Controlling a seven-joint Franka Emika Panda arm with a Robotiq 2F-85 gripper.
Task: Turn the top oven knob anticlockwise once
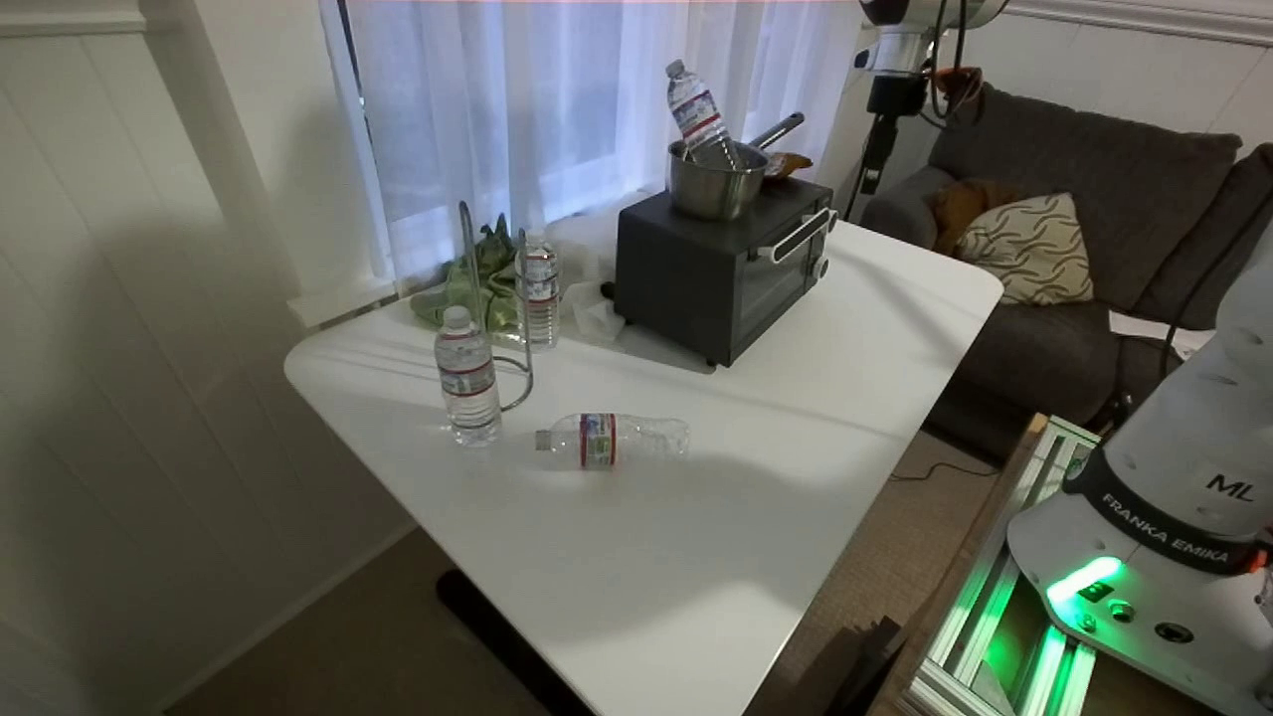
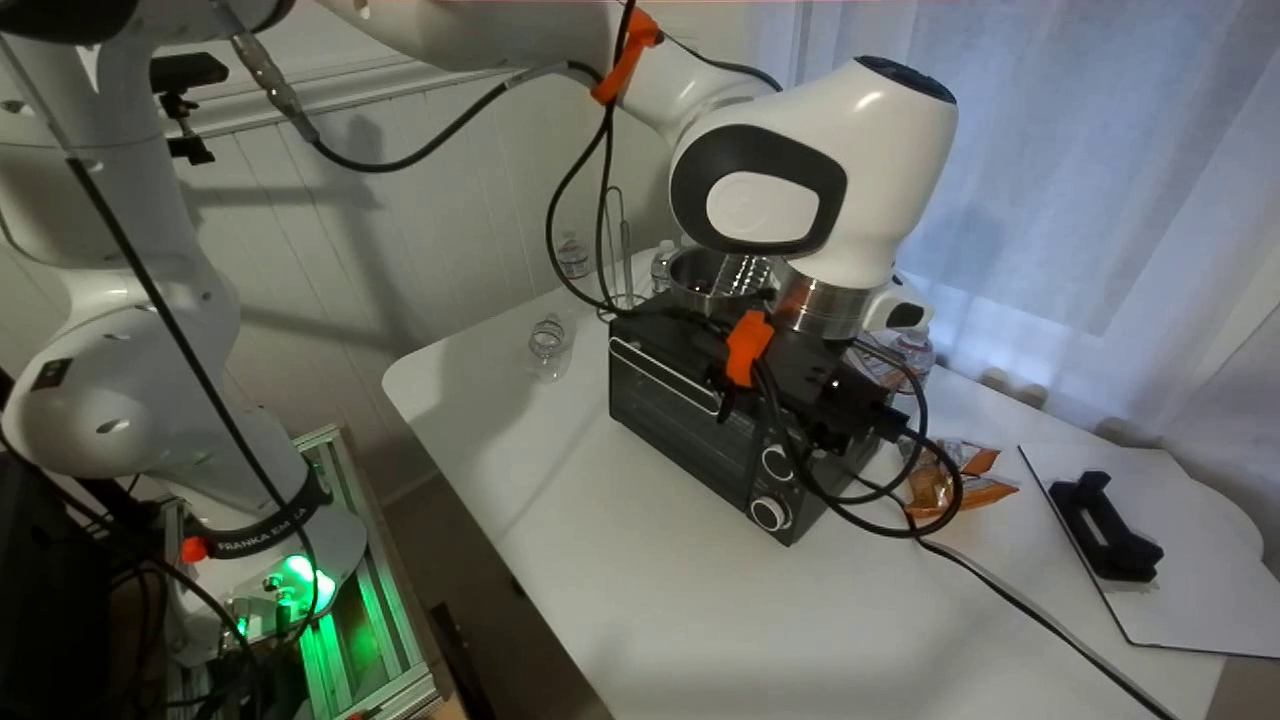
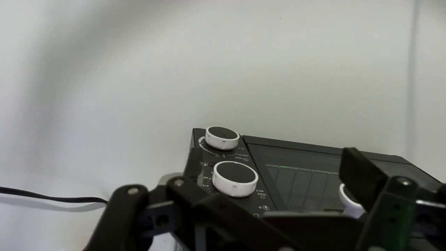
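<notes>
The dark grey oven (image 1: pixel 676 268) stands on the table; its front faces into an exterior view (image 2: pixel 665 425). Two round knobs with white rims show on its control panel. The upper visible knob (image 2: pixel 778 462) is nearer my gripper in the wrist view (image 3: pixel 235 184). The lower knob (image 2: pixel 770 514) shows farther up in the wrist view (image 3: pixel 222 138). My black gripper (image 3: pixel 273 158) is wide open with nothing between its fingers. Its left finger is beside the panel's edge, its right finger over the door side. The gripper's own parts hide the panel's upper end.
The white door handle (image 3: pixel 351 204) shows by the right finger. A steel pot (image 1: pixel 716 189) holding a tilted bottle (image 1: pixel 696 109) stands on the oven. An orange bag (image 2: pixel 955 480), a board with a black handle (image 2: pixel 1105 530), a lying bottle (image 1: pixel 612 441) and a wire stand (image 1: pixel 527 328) are on the table.
</notes>
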